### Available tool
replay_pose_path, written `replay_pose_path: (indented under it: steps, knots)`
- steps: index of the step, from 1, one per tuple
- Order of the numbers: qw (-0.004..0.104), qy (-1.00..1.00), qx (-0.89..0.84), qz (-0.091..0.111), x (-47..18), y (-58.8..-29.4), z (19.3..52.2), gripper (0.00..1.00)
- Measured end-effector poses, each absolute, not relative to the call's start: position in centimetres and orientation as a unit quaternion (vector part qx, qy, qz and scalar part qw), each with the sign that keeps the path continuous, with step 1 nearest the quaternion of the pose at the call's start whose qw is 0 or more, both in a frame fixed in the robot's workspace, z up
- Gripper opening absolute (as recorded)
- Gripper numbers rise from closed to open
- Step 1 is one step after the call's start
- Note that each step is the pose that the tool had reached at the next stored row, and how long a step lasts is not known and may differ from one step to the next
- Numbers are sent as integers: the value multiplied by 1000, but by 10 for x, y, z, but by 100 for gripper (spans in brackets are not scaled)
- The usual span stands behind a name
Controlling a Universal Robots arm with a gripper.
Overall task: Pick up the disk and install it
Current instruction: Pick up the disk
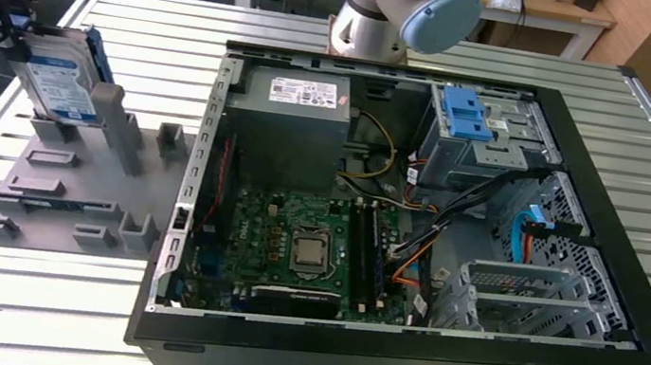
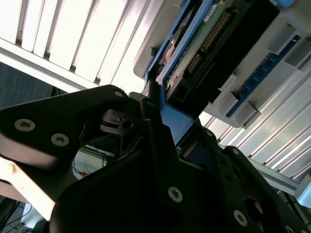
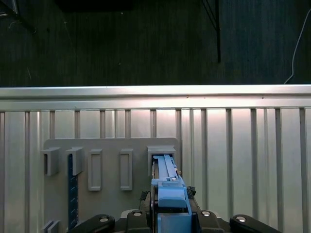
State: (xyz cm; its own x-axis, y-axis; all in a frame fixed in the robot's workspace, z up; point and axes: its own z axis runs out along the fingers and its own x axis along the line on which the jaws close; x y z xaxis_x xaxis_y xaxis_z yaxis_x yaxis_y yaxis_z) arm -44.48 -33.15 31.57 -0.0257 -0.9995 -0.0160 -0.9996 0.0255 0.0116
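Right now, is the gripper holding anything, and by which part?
Yes: the disk, held upright over the grey fixture. The gripper clamps its upper end, on the blue carrier frame.

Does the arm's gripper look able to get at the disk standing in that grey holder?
Probably yes: the gripper sits at the upper edge of the disk and seems closed on it, and nothing above the grey holder blocks the way.
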Motion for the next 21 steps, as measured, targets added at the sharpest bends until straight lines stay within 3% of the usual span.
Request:
replay_pose_path:
  steps: [21]
  knots:
    - [2,716,-698,10,-445,-331,327,36]
